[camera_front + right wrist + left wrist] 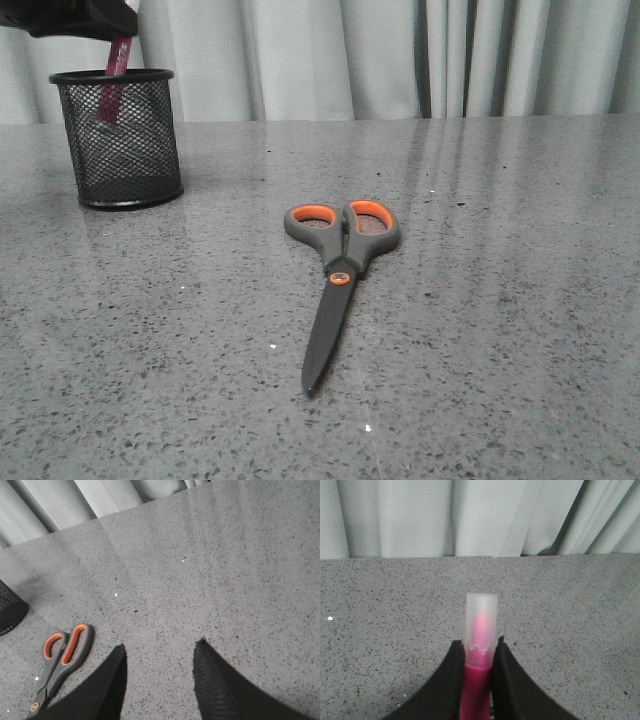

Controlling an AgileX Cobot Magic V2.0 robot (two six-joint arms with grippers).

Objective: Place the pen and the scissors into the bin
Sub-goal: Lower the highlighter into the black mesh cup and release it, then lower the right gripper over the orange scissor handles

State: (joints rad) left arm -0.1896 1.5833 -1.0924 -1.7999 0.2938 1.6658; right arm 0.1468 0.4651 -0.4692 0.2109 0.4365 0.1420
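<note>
Above bin, L gripper clamps pen, tip inside; R gripper part open over grey table; scissors flat.

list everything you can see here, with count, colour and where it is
pen: one, magenta-pink with a pale cap, held by the left gripper, lower end inside the bin
bin: one, black wire mesh, far left of the table
scissors: one, dark grey with orange-lined loops, lying flat and closed mid-table, blades toward the camera
table: one, grey speckled
curtain: pale grey, behind the table
left gripper: black, shut on the pen above the bin
right gripper: black, open, holding nothing, above the table right of the scissors
</note>
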